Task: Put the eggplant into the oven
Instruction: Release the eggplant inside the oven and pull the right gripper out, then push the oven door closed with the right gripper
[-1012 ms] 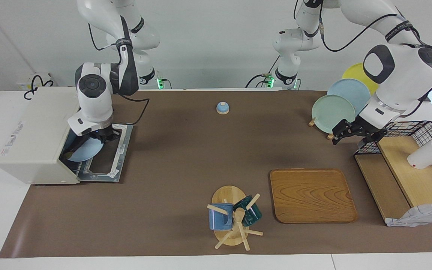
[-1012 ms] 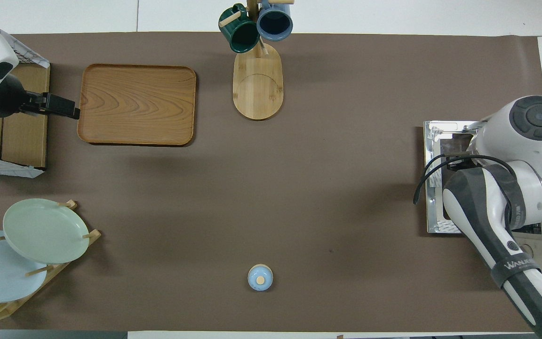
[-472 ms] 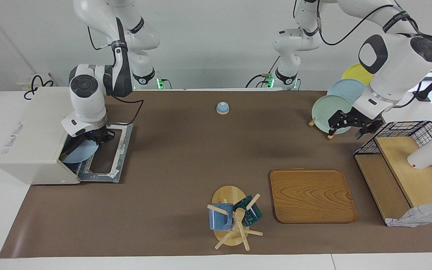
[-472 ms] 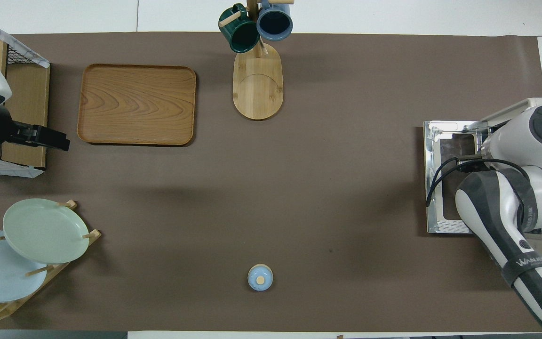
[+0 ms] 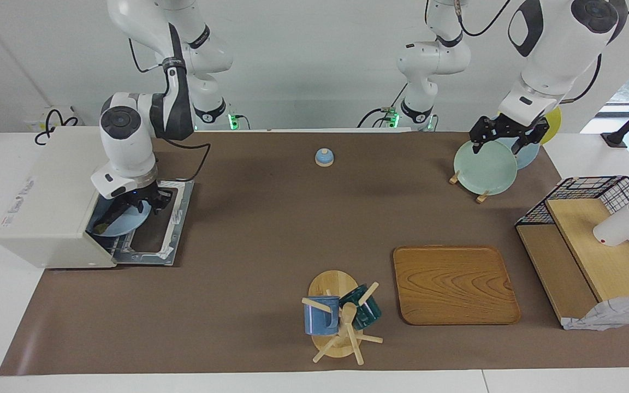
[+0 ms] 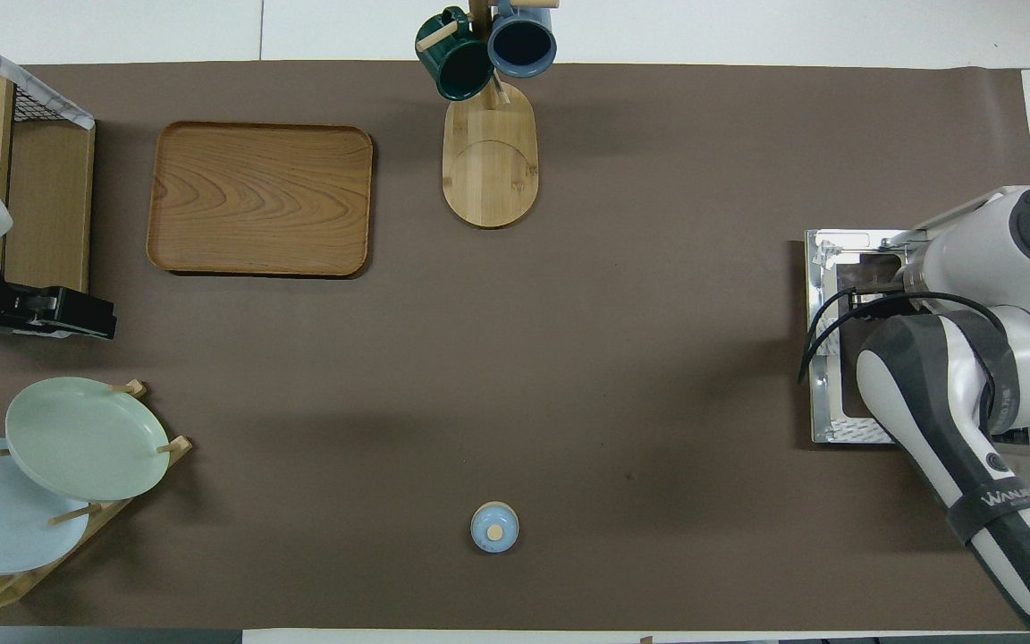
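The off-white oven [image 5: 47, 191] stands at the right arm's end of the table with its door [image 5: 156, 232] dropped open. A light blue plate [image 5: 123, 225] lies in the oven's mouth, partly inside. The dark eggplant [image 5: 102, 222] lies on the plate's inner part, mostly in shadow. My right gripper [image 5: 141, 205] is low over the plate's outer rim, above the open door. In the overhead view the right arm [image 6: 998, 358] hides the plate and eggplant; only the door [image 6: 832, 394] shows. My left gripper [image 5: 504, 139] is open and empty, raised beside the plate rack.
A rack with green, blue and yellow plates [image 5: 484, 164] stands near the left arm's base. A wire-and-wood shelf [image 5: 587, 245] holds a white cup [image 5: 620, 225]. A wooden tray [image 5: 455, 284], a mug tree [image 5: 339, 316] and a small blue knob [image 5: 324, 157] are on the brown mat.
My left arm has risen from the shelf's corner and swung toward the plate rack. The plate with the eggplant is still in the oven's mouth under my right gripper.
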Tool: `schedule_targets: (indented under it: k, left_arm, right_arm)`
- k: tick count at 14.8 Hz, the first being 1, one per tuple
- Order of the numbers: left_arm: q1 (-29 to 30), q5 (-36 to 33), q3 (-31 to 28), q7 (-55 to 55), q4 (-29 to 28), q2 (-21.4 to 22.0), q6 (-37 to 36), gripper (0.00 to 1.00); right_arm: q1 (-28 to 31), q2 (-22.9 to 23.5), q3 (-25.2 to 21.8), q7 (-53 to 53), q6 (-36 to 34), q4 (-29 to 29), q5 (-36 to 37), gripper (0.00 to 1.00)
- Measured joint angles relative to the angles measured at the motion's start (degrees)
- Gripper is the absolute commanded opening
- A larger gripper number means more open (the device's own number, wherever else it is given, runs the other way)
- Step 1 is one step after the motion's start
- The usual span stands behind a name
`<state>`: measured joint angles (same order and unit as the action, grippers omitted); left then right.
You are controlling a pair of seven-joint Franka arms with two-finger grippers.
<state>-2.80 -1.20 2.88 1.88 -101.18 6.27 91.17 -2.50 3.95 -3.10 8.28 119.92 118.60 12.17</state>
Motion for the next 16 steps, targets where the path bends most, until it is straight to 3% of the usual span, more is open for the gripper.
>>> schedule_targets:
  k: [2, 4, 9, 16]
  left_arm:
    - [0.0, 0.0, -0.4, -0.1, 0.0, 0.8, -0.5, 1.0]
    - [0.1, 0.0, -0.7, -0.1, 0.1, 1.1, -0.7, 1.0]
    - [0.2, -0.1, -1.4, -0.1, 0.0, 0.3, -0.8, 1.0]
    - [0.6, -0.1, -1.6, -0.1, 0.2, -1.0, -0.6, 1.0]
  right_arm:
    - [-1.8, 0.0, 0.2, 0.0, -3.0, -3.7, -3.2, 0.23]
    - [-3.4, 0.1, 0.2, 0.7, -2.1, -5.0, -5.1, 0.15]
    - [-7.7, 2.6, 0.3, 8.1, 10.3, 2.6, -5.5, 0.1]
    - [-8.2, 5.0, -0.2, 9.4, 11.9, 6.4, -4.9, 0.1]
